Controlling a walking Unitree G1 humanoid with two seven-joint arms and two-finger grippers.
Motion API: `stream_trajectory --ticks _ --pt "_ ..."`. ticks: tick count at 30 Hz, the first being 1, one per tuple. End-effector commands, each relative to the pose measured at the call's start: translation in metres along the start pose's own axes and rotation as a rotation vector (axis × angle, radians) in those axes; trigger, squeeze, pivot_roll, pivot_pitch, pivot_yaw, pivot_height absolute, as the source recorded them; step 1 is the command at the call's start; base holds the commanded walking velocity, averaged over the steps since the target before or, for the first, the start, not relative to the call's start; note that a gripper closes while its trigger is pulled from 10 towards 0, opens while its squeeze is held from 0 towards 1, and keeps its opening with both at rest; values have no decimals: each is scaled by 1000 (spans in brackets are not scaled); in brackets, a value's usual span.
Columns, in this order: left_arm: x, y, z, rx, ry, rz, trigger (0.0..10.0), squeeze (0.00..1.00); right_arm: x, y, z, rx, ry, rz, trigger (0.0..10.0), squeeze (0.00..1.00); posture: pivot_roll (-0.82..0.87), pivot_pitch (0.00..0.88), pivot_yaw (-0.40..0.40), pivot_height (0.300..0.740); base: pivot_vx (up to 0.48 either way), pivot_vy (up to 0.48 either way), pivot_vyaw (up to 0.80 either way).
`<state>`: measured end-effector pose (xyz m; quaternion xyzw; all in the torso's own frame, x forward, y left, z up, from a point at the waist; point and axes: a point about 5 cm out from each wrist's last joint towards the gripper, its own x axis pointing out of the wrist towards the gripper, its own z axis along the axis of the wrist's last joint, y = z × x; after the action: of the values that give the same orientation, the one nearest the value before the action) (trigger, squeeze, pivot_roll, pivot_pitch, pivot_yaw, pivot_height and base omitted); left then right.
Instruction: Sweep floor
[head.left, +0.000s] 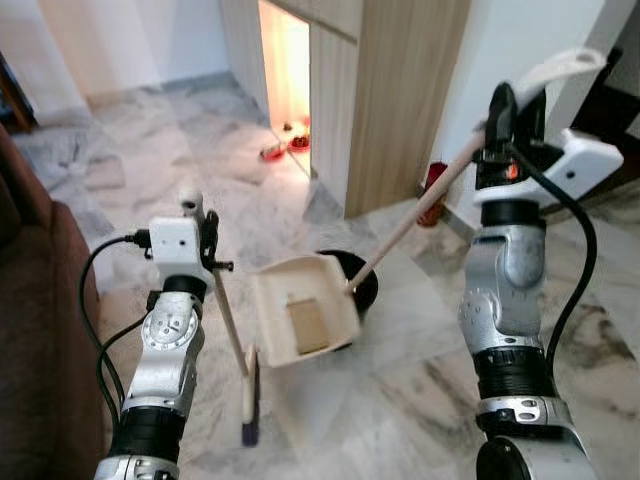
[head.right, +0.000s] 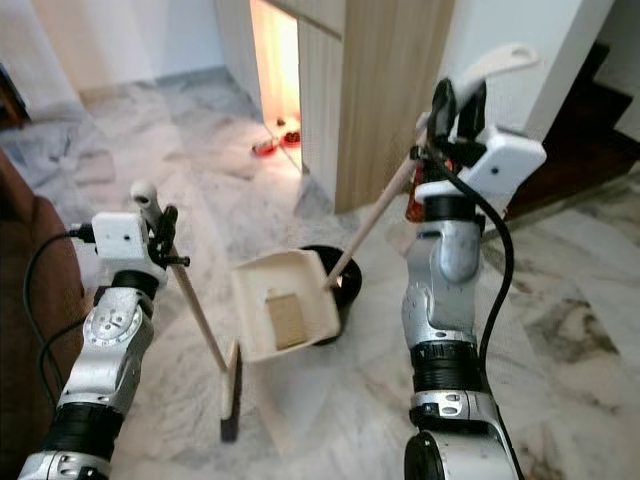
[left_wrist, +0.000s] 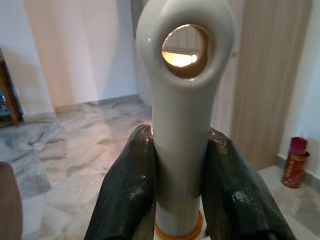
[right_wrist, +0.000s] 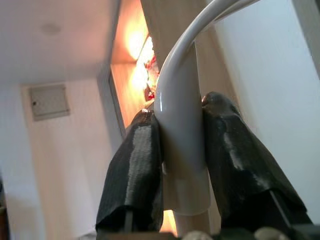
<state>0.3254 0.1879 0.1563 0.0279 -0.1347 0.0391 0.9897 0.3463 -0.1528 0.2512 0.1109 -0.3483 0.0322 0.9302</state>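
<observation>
My left gripper (head.left: 206, 238) is shut on the white top end of a broom handle (left_wrist: 182, 115). The wooden stick slants down to the broom head (head.left: 249, 396), which rests on the marble floor. Raised at the right, my right gripper (head.left: 511, 112) is shut on the white grip of a long-handled dustpan (right_wrist: 182, 150). The cream dustpan (head.left: 300, 308) hangs tilted in front of a black bin (head.left: 366, 283), its open face toward me. A brown cardboard-like piece (head.left: 308, 325) lies inside the pan.
A brown sofa (head.left: 40, 330) fills the left edge. A wooden cabinet (head.left: 400, 100) stands behind the bin, with a red can (head.left: 432, 190) at its right foot. Red bowls (head.left: 285, 148) sit in the lit gap beyond.
</observation>
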Motion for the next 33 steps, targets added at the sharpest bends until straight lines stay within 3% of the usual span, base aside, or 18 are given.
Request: stream_trajectory --ticks 1,22,33 --pt "5 -5 12 13 -53 -16 10000 0 9 -4 17 30 -85 -26 10000 0 87 6 15 740 300 0 0" --pt "5 -5 12 11 -52 -13 10000 0 9 -3 19 30 -91 -16 10000 0 87 22 14 740 304 0 0" --pt "5 -5 11 11 -51 -12 10000 0 8 -3 18 42 -82 -7 10000 0 86 28 14 740 304 0 418"
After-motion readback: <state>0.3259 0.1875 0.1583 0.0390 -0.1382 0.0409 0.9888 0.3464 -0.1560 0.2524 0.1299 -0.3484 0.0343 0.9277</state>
